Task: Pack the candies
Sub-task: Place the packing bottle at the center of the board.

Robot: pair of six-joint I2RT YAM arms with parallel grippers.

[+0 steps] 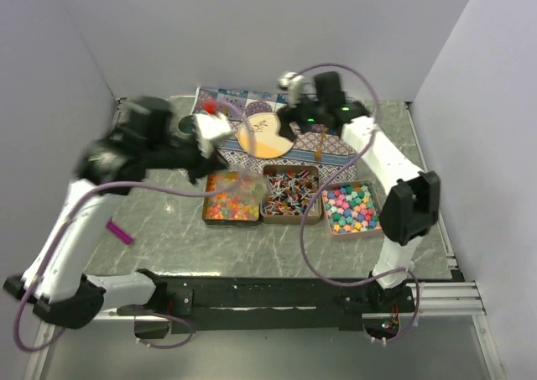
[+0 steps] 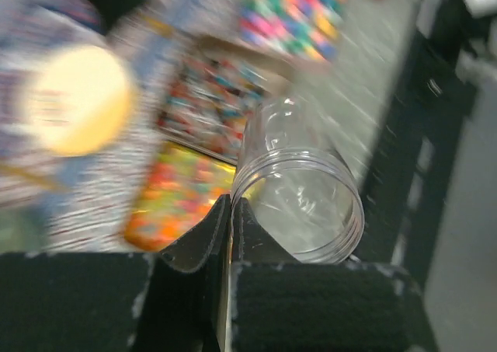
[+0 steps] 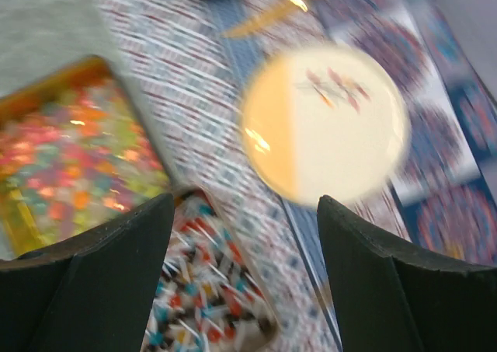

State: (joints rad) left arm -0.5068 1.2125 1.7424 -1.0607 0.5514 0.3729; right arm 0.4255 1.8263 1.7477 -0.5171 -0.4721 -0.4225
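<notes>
The candies lie in three tins: orange-yellow-red gummies, red-blue-white wrapped pieces and pastel star-like pieces. My left gripper is shut on the rim wall of a clear empty jar, which lies tilted on its side above the gummies. One finger is inside the jar mouth and the other is outside. My right gripper stands open and empty above the patterned mat, at the right edge of a cream-and-orange plate. Both wrist views are blurred.
The plate rests on a patterned mat behind the tins. A dark round object sits at the back left. A purple scoop lies on the marble table left of the tins.
</notes>
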